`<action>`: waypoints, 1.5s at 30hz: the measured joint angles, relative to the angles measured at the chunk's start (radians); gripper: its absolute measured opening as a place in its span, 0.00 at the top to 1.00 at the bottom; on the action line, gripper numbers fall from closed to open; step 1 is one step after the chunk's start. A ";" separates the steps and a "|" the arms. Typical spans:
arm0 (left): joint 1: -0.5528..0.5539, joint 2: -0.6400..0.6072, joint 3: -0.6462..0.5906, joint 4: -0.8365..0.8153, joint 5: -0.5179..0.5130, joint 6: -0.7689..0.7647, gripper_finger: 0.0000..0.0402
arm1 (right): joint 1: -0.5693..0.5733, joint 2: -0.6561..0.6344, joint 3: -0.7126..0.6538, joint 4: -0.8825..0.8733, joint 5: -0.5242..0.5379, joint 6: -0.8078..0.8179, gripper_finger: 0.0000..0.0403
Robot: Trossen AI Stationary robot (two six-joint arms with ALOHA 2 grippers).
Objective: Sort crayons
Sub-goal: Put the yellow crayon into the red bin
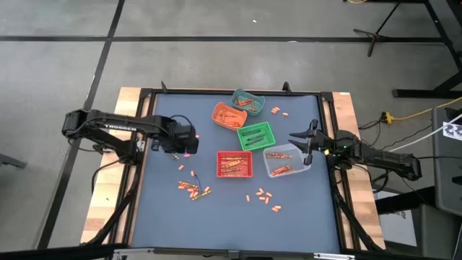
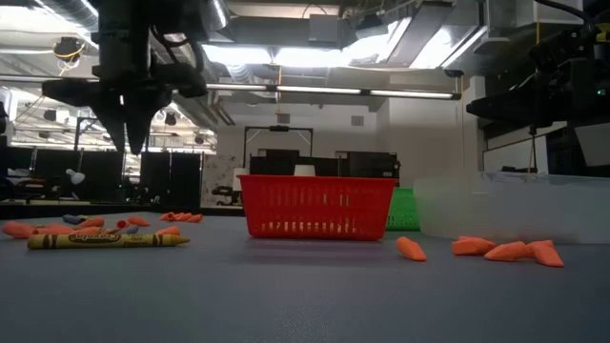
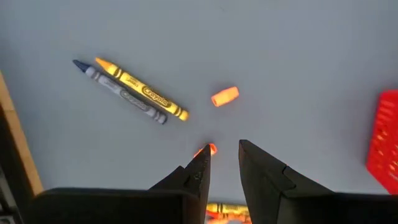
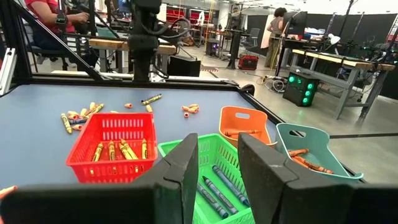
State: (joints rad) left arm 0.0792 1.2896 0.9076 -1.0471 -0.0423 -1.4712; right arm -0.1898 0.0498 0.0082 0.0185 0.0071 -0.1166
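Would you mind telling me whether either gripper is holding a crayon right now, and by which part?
Nothing is held. The left gripper hangs open above the table; the right gripper is open and empty near the green plastic bin.

The room was a large workshop with a smooth grey concrete floor (image 1: 216, 58) crossed by dark seams. A black tripod stand (image 1: 386, 29) stood on it, and a yellow cable (image 1: 411, 114) ran nearby. Long white ceiling light strips (image 2: 381, 93) glowed overhead beneath grey ductwork (image 2: 315, 29). Farther back stood long wooden workbenches (image 4: 348, 62), where a person (image 4: 277, 25) stood and a seated person in red (image 4: 46, 18) waited.
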 joint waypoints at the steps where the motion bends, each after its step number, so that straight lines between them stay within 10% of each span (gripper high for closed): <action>1: -0.010 0.000 -0.008 0.002 -0.011 -0.021 0.83 | 0.000 0.000 0.000 0.000 0.000 0.000 0.72; 25: -0.001 -0.002 -0.384 0.376 -0.081 -0.232 0.83 | 0.000 0.000 0.000 0.000 0.000 0.000 0.72; 45: 0.016 -0.002 -0.406 0.392 -0.076 -0.220 0.83 | 0.000 0.000 0.000 0.000 0.000 0.000 0.72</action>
State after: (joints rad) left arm 0.0956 1.2881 0.5014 -0.6548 -0.1181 -1.6917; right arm -0.1898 0.0500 0.0082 0.0187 0.0074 -0.1168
